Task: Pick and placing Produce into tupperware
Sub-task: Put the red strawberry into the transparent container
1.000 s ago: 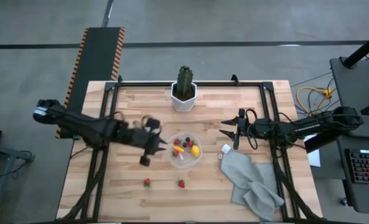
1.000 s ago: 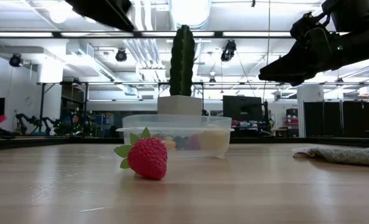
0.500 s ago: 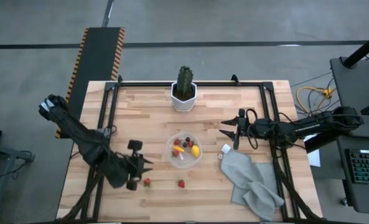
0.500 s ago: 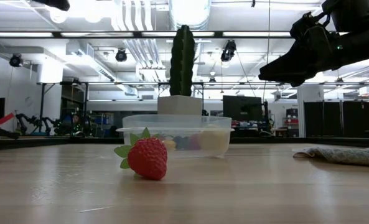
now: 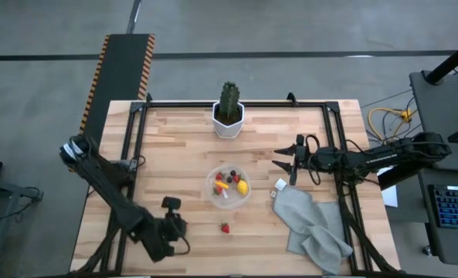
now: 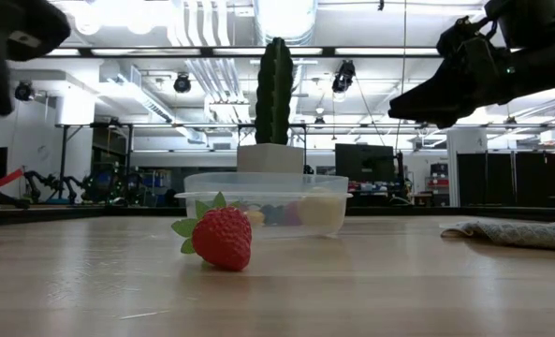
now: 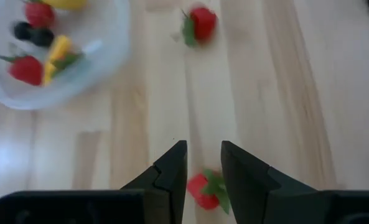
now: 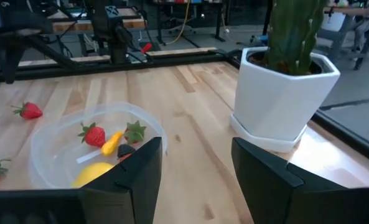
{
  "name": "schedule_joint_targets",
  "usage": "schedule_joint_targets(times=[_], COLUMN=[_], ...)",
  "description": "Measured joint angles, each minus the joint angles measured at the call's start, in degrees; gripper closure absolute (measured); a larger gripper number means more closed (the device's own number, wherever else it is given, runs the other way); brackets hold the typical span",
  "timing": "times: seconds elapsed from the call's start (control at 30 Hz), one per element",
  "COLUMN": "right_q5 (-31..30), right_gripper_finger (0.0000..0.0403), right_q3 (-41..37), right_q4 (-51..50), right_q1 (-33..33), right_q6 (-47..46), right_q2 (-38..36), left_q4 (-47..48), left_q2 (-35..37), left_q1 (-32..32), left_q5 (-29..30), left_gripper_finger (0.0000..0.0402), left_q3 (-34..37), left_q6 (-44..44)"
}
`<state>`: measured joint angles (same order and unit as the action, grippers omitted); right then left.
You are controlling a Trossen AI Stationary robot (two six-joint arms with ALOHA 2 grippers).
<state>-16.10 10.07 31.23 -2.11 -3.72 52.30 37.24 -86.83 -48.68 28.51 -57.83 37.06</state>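
The clear round tupperware [image 5: 229, 186] sits mid-table with strawberries, a lemon, a yellow-orange piece and dark berries inside. One loose strawberry [image 5: 225, 228] lies on the wood near it, toward the near edge, and stands large in the low view [image 6: 223, 237]. My left gripper [image 5: 173, 221] is at the near left and hides a second strawberry from above. In the left wrist view that strawberry [image 7: 203, 189] shows in the gap of my open left gripper [image 7: 203, 148]. My right gripper [image 5: 278, 159] hovers open to the right of the tupperware [image 8: 88, 146].
A tall green cactus in a white hexagonal pot [image 5: 229, 120] stands behind the tupperware, toward the far edge. A grey cloth [image 5: 313, 224] lies near the right corner, with a small white piece [image 5: 280, 185] at its edge. Black frame rails run along the table's sides.
My left gripper has swung away from the tupperware's left side toward the table's near edge, ending over the loose strawberry at the near left, which it now covers in the high view. The right arm and the fruit have stayed put.
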Motion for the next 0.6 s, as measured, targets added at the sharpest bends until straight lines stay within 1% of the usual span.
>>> schedule_joint_targets(times=[0.1,0.2,0.27,0.43,0.5,0.6], right_q5=[-0.01,-0.05,-0.24,-0.48,-0.48,-0.48], right_gripper_finger=[0.0216,0.0216,0.0216,0.0216,0.0216,0.0216], right_q3=[0.0,0.0,0.0,0.0,0.0,0.0], right_q4=[0.97,1.3,1.31,1.41,1.69,2.41], right_q1=[0.0,0.01,0.02,0.02,0.02,0.02], right_q6=[1.93,3.83,4.91,5.8,5.79,5.79], right_q2=[-0.01,0.0,-0.01,0.01,0.0,0.01], left_q4=[5.5,14.65,18.54,19.23,19.22,18.73], left_q2=[-4.09,-7.17,-8.75,-12.43,-14.41,-17.06], left_q1=[-1.07,-2.32,-3.05,-3.89,-3.9,-3.95], left_q5=[-2.36,-4.02,-4.09,-4.48,-6.37,-11.99], left_gripper_finger=[0.0318,0.0318,0.0318,0.0318,0.0318,0.0318], left_q3=[-3.95,-8.52,-11.24,-14.52,-15.34,-15.63], left_q6=[1.07,5.94,8.46,9.93,10.01,9.29])
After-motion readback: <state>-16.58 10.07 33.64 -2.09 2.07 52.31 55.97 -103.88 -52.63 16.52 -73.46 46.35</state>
